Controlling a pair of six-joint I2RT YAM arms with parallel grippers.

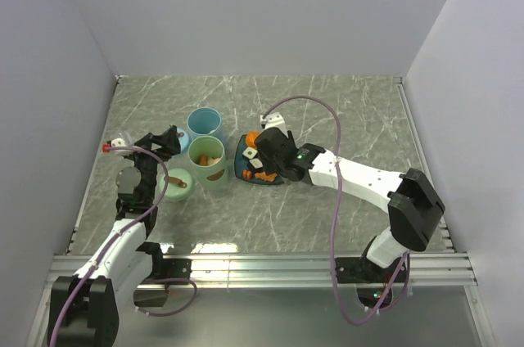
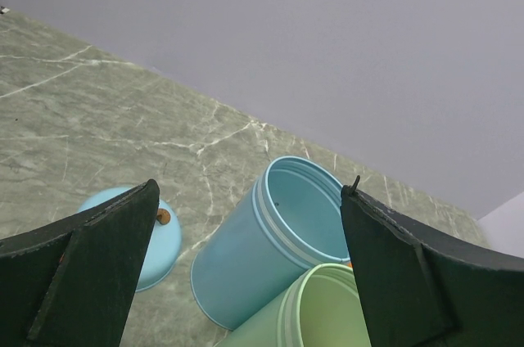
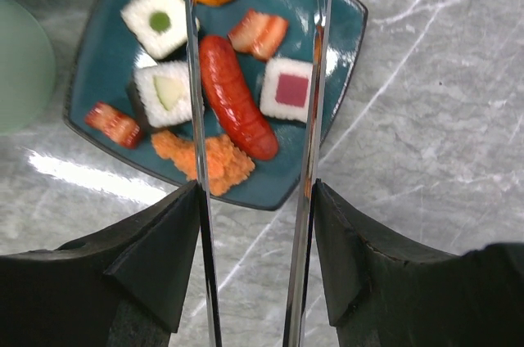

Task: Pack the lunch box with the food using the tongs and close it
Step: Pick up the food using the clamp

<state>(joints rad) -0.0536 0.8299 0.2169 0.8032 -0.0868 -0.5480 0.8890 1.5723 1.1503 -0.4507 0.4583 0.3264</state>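
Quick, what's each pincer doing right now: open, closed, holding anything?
Left pincer: wide open, holding nothing.
Right pincer: closed on the silver tongs.

Robot lab test cell: plain grey panels (image 1: pixel 262 11) at 9, 12, 3 o'clock boxing marble-look tabletop (image 1: pixel 352 110); aluminium rail (image 1: pixel 270 267) at 6 o'clock.

Surface: grey-green marble-veined tabletop (image 1: pixel 344 118), white veins. Plain pale grey back wall (image 1: pixel 262 11); matching left side wall (image 1: pixel 41 77), right side wall (image 1: pixel 479 77) enclosing table. Ribbed silver metal rail (image 1: pixel 270 265) along near edge. Even light; bright glare streak (image 3: pixel 90 173) on tabletop.
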